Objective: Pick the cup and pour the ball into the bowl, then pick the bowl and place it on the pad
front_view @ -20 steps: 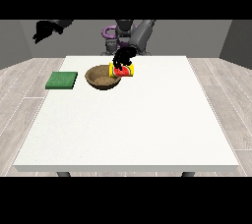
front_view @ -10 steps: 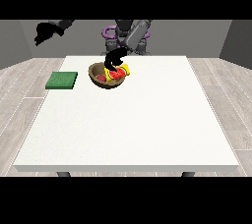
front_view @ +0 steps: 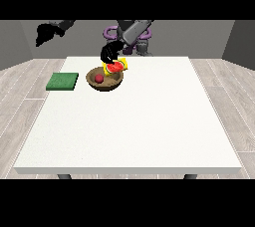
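Hand at the view's right (front_view: 110,53), showing up just left of center near the top of the frame, is wrapped around the yellow cup (front_view: 116,66) and has it tipped over the brown bowl (front_view: 104,79). The red picture on the cup's outside faces the camera, and the red ball (front_view: 99,78) is already sitting in the bowl, left of middle. So by my read the pour is basically done.

For finishing this step well: I'd bring the cup back level and set it down on the white table (front_view: 149,121) well away from the bowl, so it doesn't nudge the rim on the way out. No sideways swipe across the bowl either, since a light bowl could slide. After that comes grabbing the bowl by its rim and carrying it left to the green pad (front_view: 63,81), which lies near the bowl at the table's left edge. Keeping it flat should stop the ball rolling out.

Other hand (front_view: 46,33) hangs in the upper left of the frame, above and behind the pad, touching nothing. Can't tell how its fingers lie, it's just a dark blob from here.
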Robot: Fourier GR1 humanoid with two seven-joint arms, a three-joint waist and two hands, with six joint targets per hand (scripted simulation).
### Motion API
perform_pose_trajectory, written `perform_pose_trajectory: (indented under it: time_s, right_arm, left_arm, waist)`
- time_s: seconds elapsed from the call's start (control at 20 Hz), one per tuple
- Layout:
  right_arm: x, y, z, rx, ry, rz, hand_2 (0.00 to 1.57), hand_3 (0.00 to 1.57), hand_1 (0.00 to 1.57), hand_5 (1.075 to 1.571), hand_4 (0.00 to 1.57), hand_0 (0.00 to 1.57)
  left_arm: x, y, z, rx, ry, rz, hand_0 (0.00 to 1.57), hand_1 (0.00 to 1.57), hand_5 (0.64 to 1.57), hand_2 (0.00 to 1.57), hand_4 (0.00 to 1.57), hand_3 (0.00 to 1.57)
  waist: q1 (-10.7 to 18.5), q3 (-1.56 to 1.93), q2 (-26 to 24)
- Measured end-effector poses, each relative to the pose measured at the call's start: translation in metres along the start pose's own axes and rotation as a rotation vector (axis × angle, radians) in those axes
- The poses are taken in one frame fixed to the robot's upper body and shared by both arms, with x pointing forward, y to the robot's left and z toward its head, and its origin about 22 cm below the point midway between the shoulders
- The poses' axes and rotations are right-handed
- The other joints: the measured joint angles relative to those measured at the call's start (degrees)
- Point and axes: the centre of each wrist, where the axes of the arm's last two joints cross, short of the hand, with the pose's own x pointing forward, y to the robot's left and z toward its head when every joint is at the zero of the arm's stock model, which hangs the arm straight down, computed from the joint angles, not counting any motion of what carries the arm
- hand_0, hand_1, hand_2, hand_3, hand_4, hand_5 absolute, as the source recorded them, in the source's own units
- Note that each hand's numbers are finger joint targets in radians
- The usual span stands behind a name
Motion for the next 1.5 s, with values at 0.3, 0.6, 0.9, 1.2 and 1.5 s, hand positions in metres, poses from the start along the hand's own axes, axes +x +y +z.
perform_pose_trajectory:
  time_s: [0.3, 0.6, 0.9, 1.2, 1.5]
  right_arm:
    - [-0.007, -0.021, 0.009, -0.057, 0.032, 0.004, 0.34, 0.65, 0.0, 1.564, 0.57, 0.0]
    - [-0.034, -0.049, 0.04, -0.127, 0.105, 0.038, 0.46, 0.63, 0.0, 1.564, 0.57, 0.0]
    - [-0.043, -0.041, 0.048, -0.153, 0.12, 0.043, 0.49, 0.72, 0.0, 1.567, 0.58, 0.0]
    - [-0.036, -0.006, 0.036, -0.126, 0.09, 0.002, 0.5, 0.63, 0.0, 1.57, 0.61, 0.0]
    - [-0.036, 0.012, 0.033, -0.125, 0.091, -0.046, 0.4, 0.43, 0.0, 1.571, 0.67, 0.0]
  left_arm:
    - [-0.009, 0.019, -0.01, 0.029, 0.02, 0.111, 1.49, 1.49, 1.247, 1.57, 1.47, 1.57]
    - [-0.053, 0.025, -0.015, 0.105, 0.133, 0.354, 1.52, 1.52, 1.484, 1.57, 1.19, 1.57]
    - [-0.108, 0.004, 0.002, 0.166, 0.313, 0.612, 1.53, 1.53, 1.43, 1.57, 1.35, 1.57]
    - [-0.125, -0.005, 0.017, 0.198, 0.411, 0.997, 0.59, 0.59, 1.466, 0.4, 1.15, 0.34]
    - [-0.136, 0.029, 0.0, 0.324, 0.505, 1.656, 0.0, 0.0, 1.552, 0.0, 0.49, 0.0]
  waist:
    - [2.7, -0.01, -1.6]
    - [7.5, -0.04, -4.9]
    - [10.6, -0.12, -4.8]
    - [11.5, -0.37, -2.0]
    - [13.3, -0.89, -0.4]
